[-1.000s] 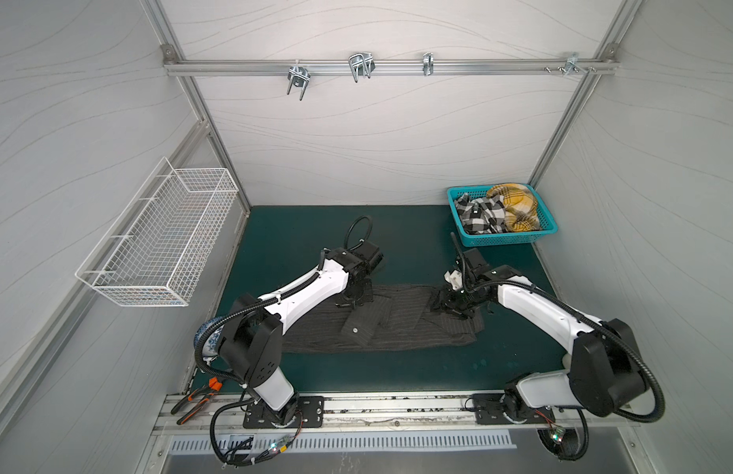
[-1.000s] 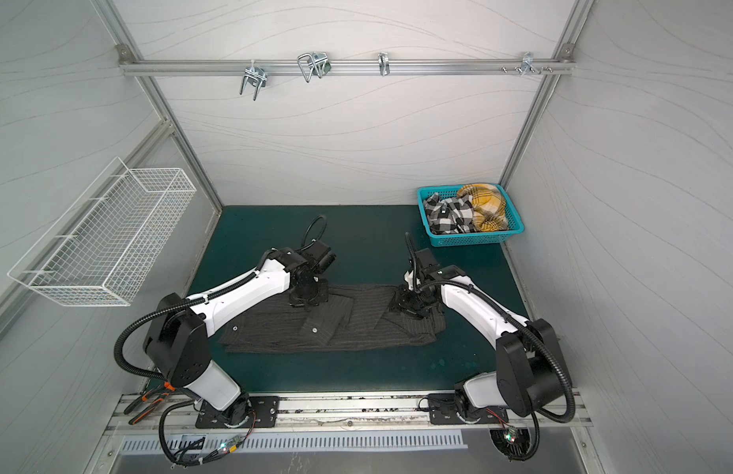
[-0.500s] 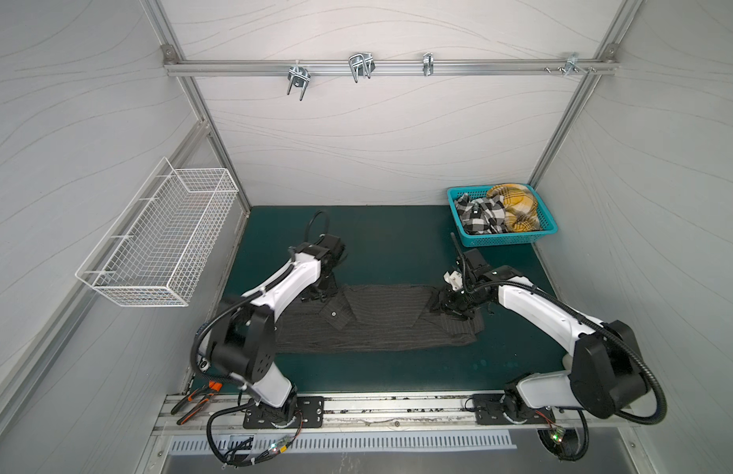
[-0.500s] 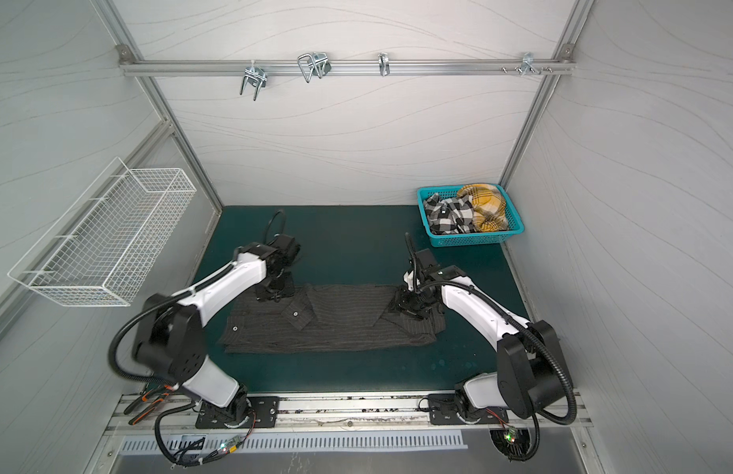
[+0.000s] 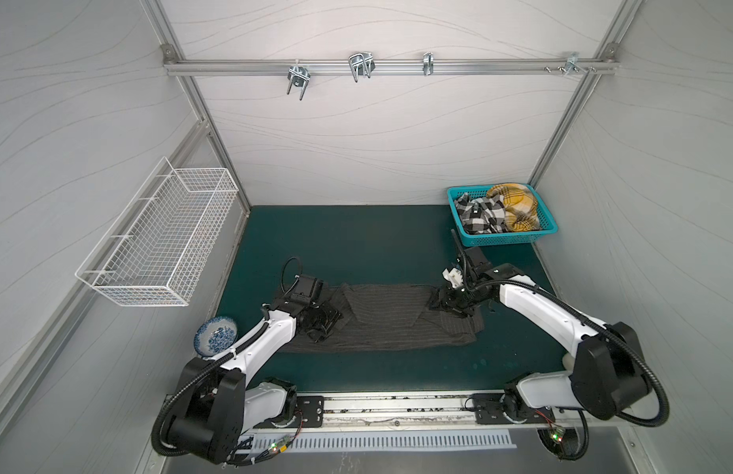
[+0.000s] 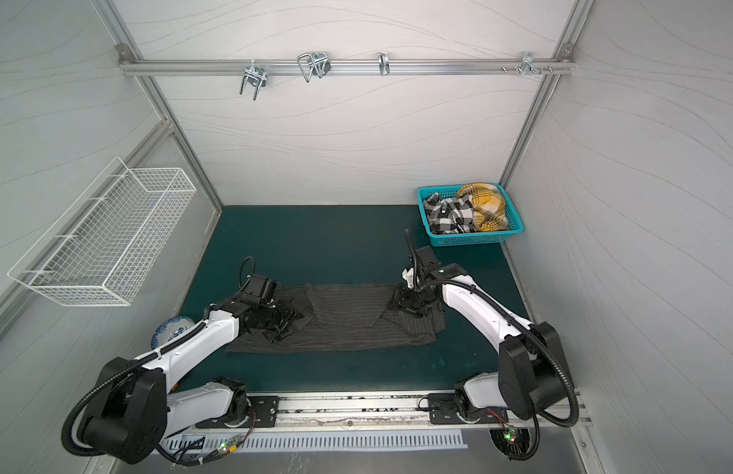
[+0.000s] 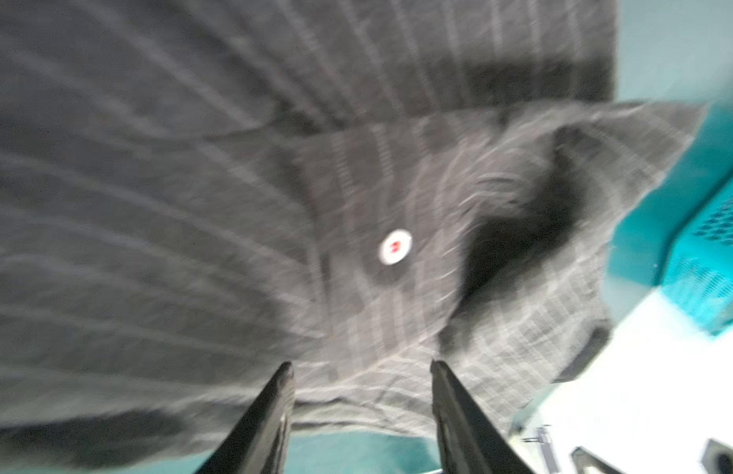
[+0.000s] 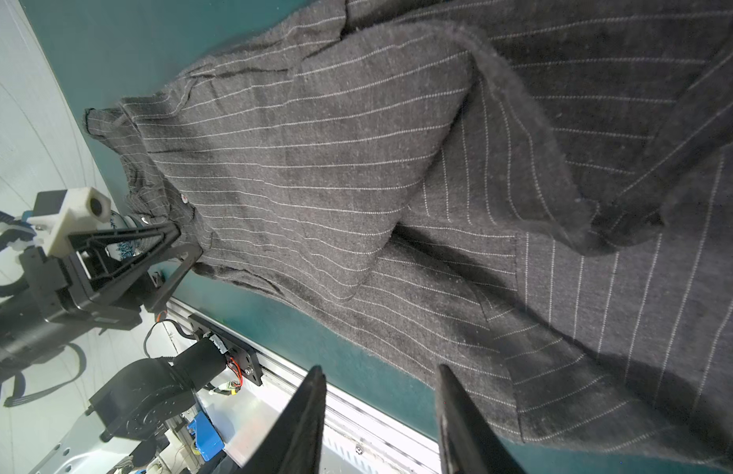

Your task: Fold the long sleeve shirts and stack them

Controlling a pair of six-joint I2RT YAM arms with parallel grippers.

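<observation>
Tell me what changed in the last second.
The left gripper swung from the far middle edge of the pinstriped shirt to its left end, pulling the cuff along, then its jaws opened and let go. The right gripper stayed at the right end, jaws apart; the basket of plaid shirts stayed put.

dark charcoal pinstriped cloth shirt [image 5: 381, 324] spread on the green bench [image 5: 356, 246], left end effector [image 5: 321, 330] and right end effector [image 5: 446, 302] at its ends.

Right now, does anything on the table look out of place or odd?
Yes: a blue-and-white bowl sits at the left edge of the green mat, unrelated to shirt folding. The striped shirt lies partly folded; nothing looks spilled or damaged.
</observation>
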